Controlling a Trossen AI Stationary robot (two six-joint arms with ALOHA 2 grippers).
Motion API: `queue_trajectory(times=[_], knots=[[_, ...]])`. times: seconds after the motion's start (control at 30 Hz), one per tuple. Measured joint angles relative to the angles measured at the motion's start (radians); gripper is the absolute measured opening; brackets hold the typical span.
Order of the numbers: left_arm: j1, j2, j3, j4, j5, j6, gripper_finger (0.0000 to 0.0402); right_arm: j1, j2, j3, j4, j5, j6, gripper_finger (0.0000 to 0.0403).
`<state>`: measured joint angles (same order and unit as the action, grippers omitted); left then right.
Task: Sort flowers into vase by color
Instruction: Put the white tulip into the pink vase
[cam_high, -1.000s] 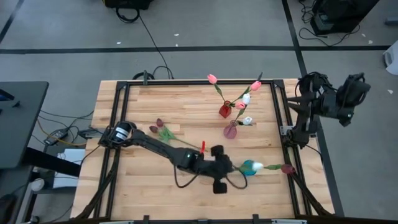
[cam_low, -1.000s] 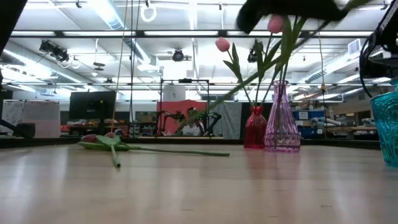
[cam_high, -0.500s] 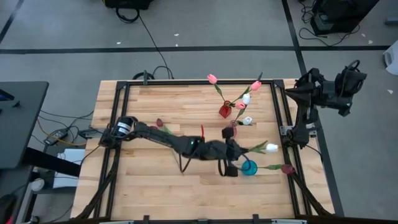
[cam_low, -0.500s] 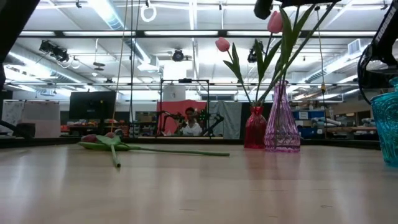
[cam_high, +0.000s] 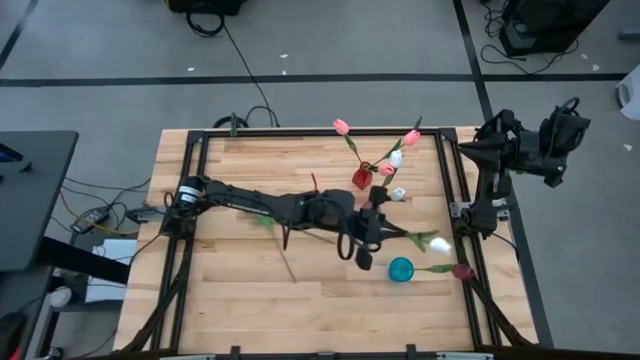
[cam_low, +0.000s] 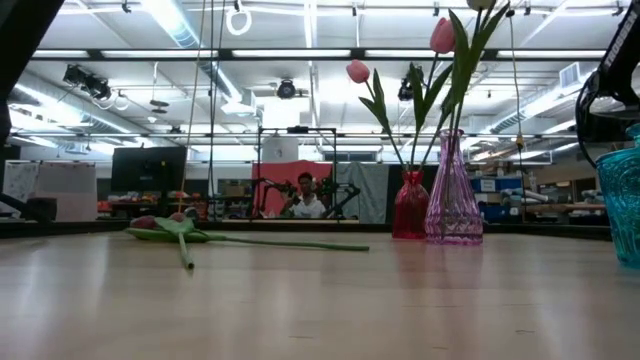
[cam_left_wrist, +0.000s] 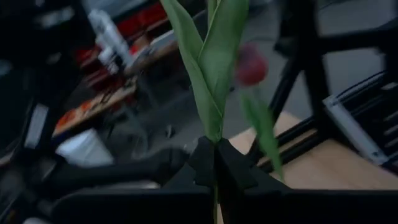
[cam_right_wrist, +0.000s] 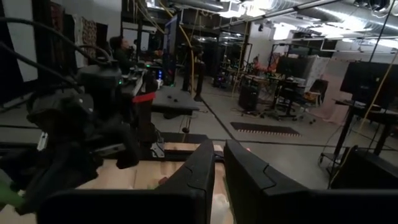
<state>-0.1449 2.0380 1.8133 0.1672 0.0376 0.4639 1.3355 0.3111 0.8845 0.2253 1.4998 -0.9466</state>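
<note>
My left gripper (cam_high: 378, 232) reaches out over the table's middle right, beside the pink vase (cam_low: 453, 205) and on the far side of the teal vase (cam_high: 400, 268). It is shut on a white tulip (cam_high: 437, 243). A maroon tulip (cam_high: 462, 270) leans out of the teal vase toward the right edge. Pink tulips (cam_high: 341, 126) and white tulips (cam_high: 396, 158) stand in the red vase (cam_high: 361, 178) and the pink vase. More tulips (cam_low: 180, 228) lie flat on the table at the left. My right gripper (cam_right_wrist: 219, 168) waits shut off the table's right edge. My left gripper pinches the white tulip's green stem (cam_left_wrist: 215, 138) between its two fingers, where the leaves branch off. The tulip runs on past the fingertips toward the table's right edge, lifted clear of the table, with its white head (cam_high: 437, 243) out beyond the teal vase.
A loose green stem (cam_high: 280, 250) lies on the wood under my left arm. The black frame rails (cam_high: 455, 190) run along the table's edges. Bare wood (cam_high: 250, 300) lies at the near left. A person (cam_low: 304, 190) sits in the room far behind.
My left gripper has risen out of the low view and moved from beside the teal vase toward the far edge and a little right, staying shut. The white tulip went with it; its head swung from over the teal vase out toward the right edge.
</note>
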Motion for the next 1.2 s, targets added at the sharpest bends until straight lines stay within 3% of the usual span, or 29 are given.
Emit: queue_trajectory(times=[0.17,0.37,0.53,0.77,0.93,1.2], knots=[[-0.001,0.0,-0.007,0.028,0.028,0.028,0.0005,-0.002,0.0,0.0,0.013,-0.006,0.004,0.005],[0.0,-0.039,-0.102,0.071,0.028,0.021,0.0005,-0.002,0.0,0.0,0.013,-0.001,0.003,0.005],[0.005,-0.119,-0.311,0.282,0.042,-0.009,0.0005,-0.002,0.0,0.0,0.013,-0.001,0.003,0.005],[0.045,-0.219,-0.592,0.706,0.004,-0.029,0.0005,-0.002,0.0,0.0,0.014,-0.011,0.004,0.005],[0.092,-0.215,-0.653,0.927,0.047,-0.146,0.0005,-0.002,0.0,-0.001,0.026,-0.035,0.028,0.005],[0.103,-0.181,-0.653,1.084,0.055,-0.209,0.0005,-0.002,0.0,-0.001,0.027,-0.036,0.023,0.005]])
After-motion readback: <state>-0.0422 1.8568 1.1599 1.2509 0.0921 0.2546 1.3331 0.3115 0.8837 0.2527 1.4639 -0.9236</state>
